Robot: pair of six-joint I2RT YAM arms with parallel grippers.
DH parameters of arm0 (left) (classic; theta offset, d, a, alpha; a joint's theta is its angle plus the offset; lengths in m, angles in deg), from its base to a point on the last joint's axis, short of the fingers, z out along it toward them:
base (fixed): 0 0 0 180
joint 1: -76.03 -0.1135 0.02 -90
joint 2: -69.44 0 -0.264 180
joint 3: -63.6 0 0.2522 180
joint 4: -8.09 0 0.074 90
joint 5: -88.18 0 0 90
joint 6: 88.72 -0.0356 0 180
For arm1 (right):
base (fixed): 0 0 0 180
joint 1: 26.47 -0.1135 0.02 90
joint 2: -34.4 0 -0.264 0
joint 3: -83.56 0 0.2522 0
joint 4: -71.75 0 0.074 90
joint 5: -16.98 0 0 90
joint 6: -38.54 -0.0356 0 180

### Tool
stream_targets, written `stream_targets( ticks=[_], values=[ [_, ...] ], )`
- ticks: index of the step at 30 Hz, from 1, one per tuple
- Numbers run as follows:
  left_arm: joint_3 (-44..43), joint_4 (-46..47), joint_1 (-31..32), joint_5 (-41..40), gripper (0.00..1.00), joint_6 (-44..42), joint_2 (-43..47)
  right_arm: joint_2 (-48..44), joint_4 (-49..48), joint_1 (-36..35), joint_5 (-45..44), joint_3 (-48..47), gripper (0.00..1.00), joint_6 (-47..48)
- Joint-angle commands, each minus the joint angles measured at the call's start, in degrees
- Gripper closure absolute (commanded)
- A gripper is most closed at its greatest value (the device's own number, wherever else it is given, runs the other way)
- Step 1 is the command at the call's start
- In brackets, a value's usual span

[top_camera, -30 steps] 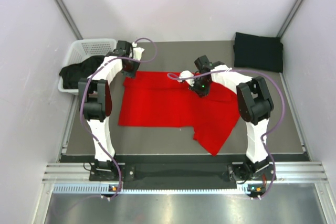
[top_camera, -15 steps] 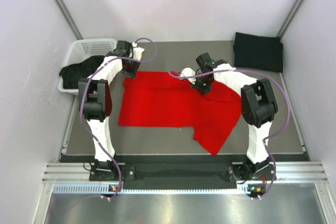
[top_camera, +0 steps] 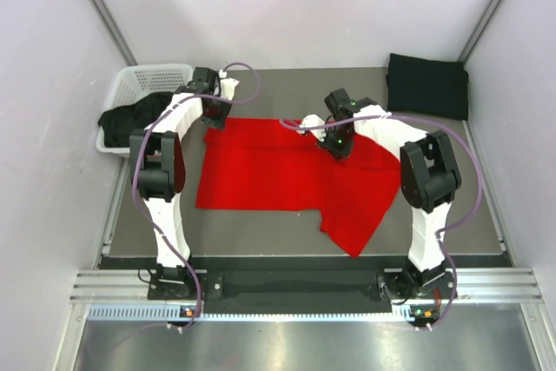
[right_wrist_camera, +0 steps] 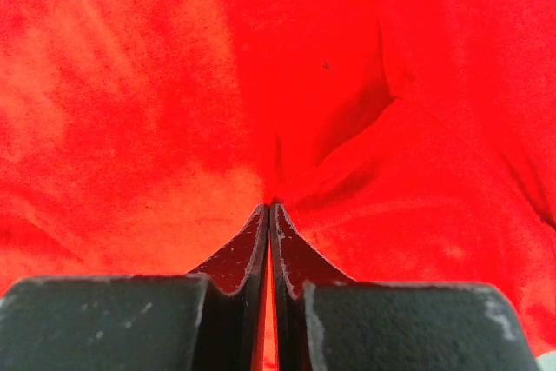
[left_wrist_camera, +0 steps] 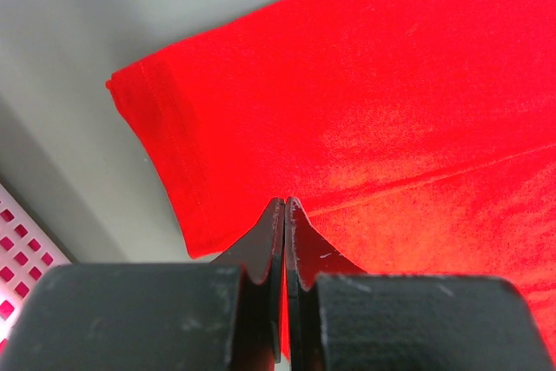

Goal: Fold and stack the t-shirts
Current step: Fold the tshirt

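Note:
A large red t-shirt [top_camera: 278, 175] lies spread on the grey table, with one part trailing toward the front right. My left gripper [top_camera: 215, 117] is at the shirt's far left corner, and in the left wrist view it [left_wrist_camera: 285, 202] is shut and empty, just above the flat red cloth [left_wrist_camera: 391, 102]. My right gripper [top_camera: 338, 145] is at the shirt's far middle. In the right wrist view it [right_wrist_camera: 268, 206] is shut on puckered red cloth [right_wrist_camera: 156, 84]. A folded black t-shirt [top_camera: 427, 84] lies at the back right.
A white lattice basket [top_camera: 148, 76] stands at the back left with dark cloth [top_camera: 129, 119] hanging in it; its lattice shows in the left wrist view [left_wrist_camera: 17, 258]. Grey walls close in the table on three sides.
My right gripper has shifted slightly right and toward the back, tugging the red cloth with it. The left arm has not moved.

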Motion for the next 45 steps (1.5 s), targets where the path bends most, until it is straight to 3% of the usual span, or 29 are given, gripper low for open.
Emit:
stream_targets(
  ticks=[1, 3, 7, 10, 13, 19, 22, 45],
  values=[
    [-2.6, 1.9, -0.2, 0.6, 1.0, -0.4, 1.5, -2.8, 2.0, -1.5, 0.0, -2.9, 1.0, -1.1],
    [-2.8, 1.9, -0.2, 0.7, 1.0, -0.3, 1.5, -2.4, 2.0, -1.9, 0.0, -3.4, 0.99, -1.6],
    [-3.0, 2.0, -0.2, 0.8, 1.0, -0.4, 1.2, -0.2, 2.0, -2.3, 0.8, -5.9, 0.74, -3.9],
    [-3.3, 1.9, -0.2, 0.8, 1.0, -0.4, 1.2, -1.9, 0.3, -0.5, 0.9, -5.3, 0.68, -4.8],
    [-3.0, 1.7, -0.2, 0.7, 1.0, -0.5, 1.3, -5.1, -1.1, 2.8, 1.2, -2.7, 0.66, -4.8],
    [-3.1, 1.9, -0.1, 1.1, 0.99, -0.2, 0.4, -3.8, 7.2, 16.9, 8.3, -3.6, 0.68, -4.8],
    [-3.5, 1.7, -0.1, 1.0, 0.99, -0.2, -0.1, -3.8, 8.5, 20.2, 9.1, -2.1, 0.67, -4.6],
    [-2.6, 1.6, 0.7, -0.3, 0.99, -0.9, 0.1, -0.2, 11.4, 25.0, 8.8, 1.9, 0.64, -2.8]
  ],
)
